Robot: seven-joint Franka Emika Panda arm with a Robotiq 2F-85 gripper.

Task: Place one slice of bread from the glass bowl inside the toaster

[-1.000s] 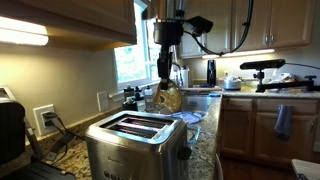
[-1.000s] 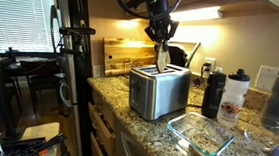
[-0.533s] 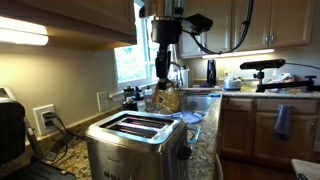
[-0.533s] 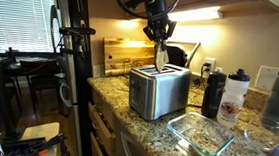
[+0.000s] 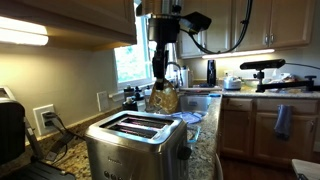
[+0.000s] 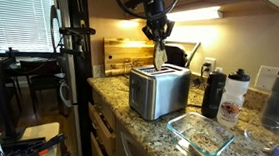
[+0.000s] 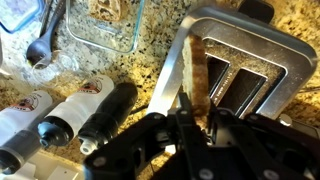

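My gripper (image 5: 160,74) is shut on the slice of bread (image 5: 165,98) and holds it upright just above the stainless-steel toaster (image 5: 135,146). In an exterior view the slice of bread (image 6: 160,58) hangs from the gripper (image 6: 159,35) over the toaster (image 6: 159,91). In the wrist view the slice of bread (image 7: 196,72) stands edge-on between the jaws (image 7: 197,112), beside the toaster's (image 7: 250,62) dark slots. The glass bowl (image 6: 202,133) sits on the counter next to the toaster. It holds another slice in the wrist view (image 7: 100,25).
Bottles (image 6: 215,93) and a drinking glass (image 6: 234,96) stand on the granite counter (image 6: 136,128) behind the glass bowl. A wooden board (image 6: 121,55) leans at the wall. A black appliance (image 5: 10,128) and a wall socket (image 5: 44,118) are near the toaster.
The gripper with the slice of bread has shifted slightly toward the toaster. Nothing else has moved.
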